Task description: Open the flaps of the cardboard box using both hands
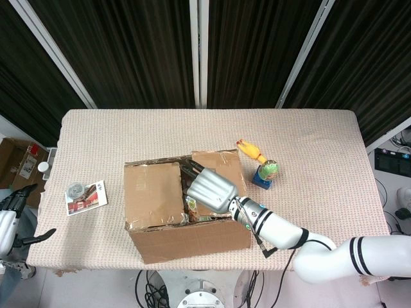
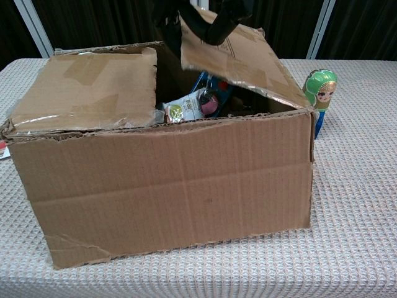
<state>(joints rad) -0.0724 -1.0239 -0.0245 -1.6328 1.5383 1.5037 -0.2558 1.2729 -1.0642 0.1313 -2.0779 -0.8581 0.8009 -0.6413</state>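
Observation:
The cardboard box [image 1: 186, 231] [image 2: 167, 180] stands at the table's near middle. My right hand [image 1: 210, 188] grips the inner edge of the right top flap [image 1: 219, 168] [image 2: 239, 56] and holds it tilted up. In the chest view only the dark fingers [image 2: 208, 18] show, hooked over that flap's edge. Through the gap, coloured packets [image 2: 192, 105] lie inside. The left top flap [image 1: 152, 192] [image 2: 87, 84] lies flat, with torn tape along it. My left hand [image 1: 13, 215] hangs off the table's left edge, fingers apart and holding nothing.
A green nesting doll on a blue block [image 1: 266, 172] [image 2: 319, 93] stands just right of the box, and a yellow rubber chicken [image 1: 250, 151] lies behind it. A booklet with a round tin [image 1: 85, 196] lies near the table's left edge.

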